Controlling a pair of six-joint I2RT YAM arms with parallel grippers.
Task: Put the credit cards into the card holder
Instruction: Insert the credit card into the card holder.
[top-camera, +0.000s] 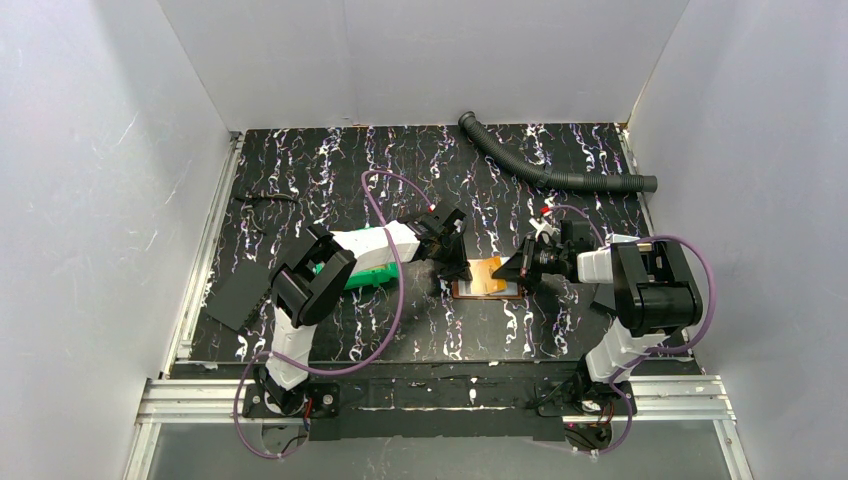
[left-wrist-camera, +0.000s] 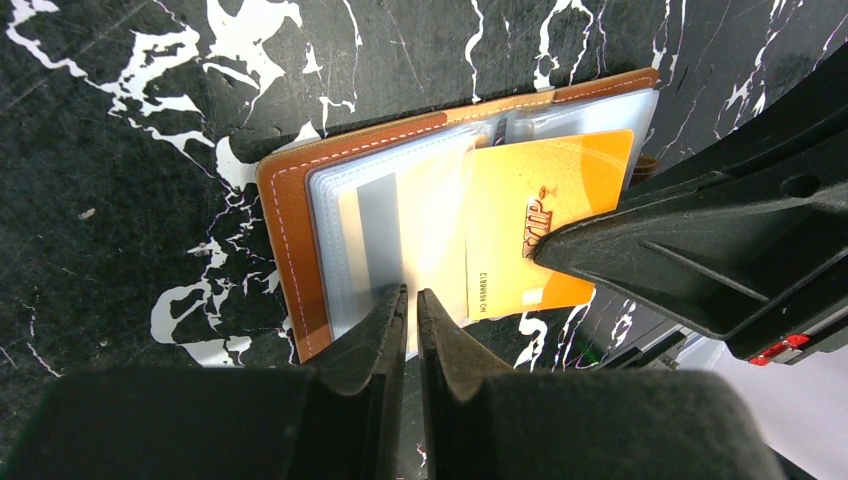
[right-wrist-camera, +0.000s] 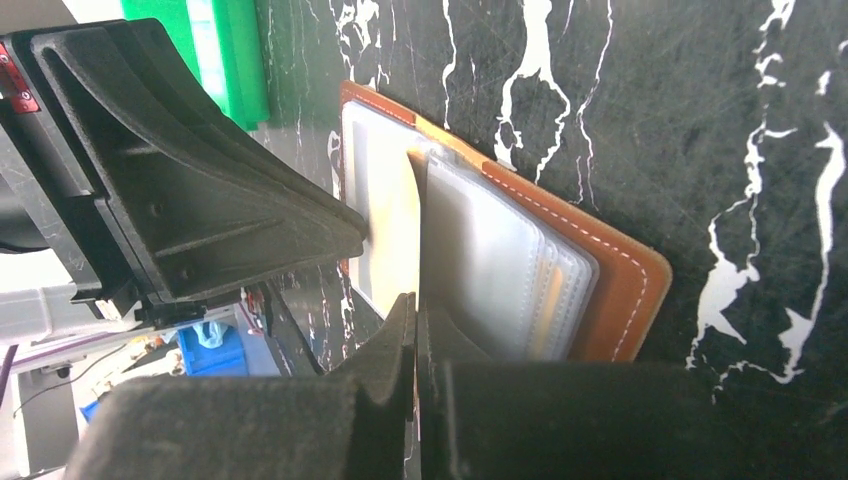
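- left claw (left-wrist-camera: 411, 300) pinched on a clear sleeve (left-wrist-camera: 350, 260) of the card holder (left-wrist-camera: 285, 200), mid-frame
- right claw (right-wrist-camera: 413, 310) clamped on orange card (left-wrist-camera: 545, 200) (thin, stiff, slick); I'd grip its outer edge

Credit card (left-wrist-camera: 548, 225) over open card holder (left-wrist-camera: 290, 200)

The orange credit card (left-wrist-camera: 520, 180) lying across the open card holder (left-wrist-camera: 285, 215) carries "VIP" in slanted ornate letters near its middle. Along the edge nearest the holder's fold runs a small line reading "NO 86888612" (the digits are tiny, so the reading is unsure).
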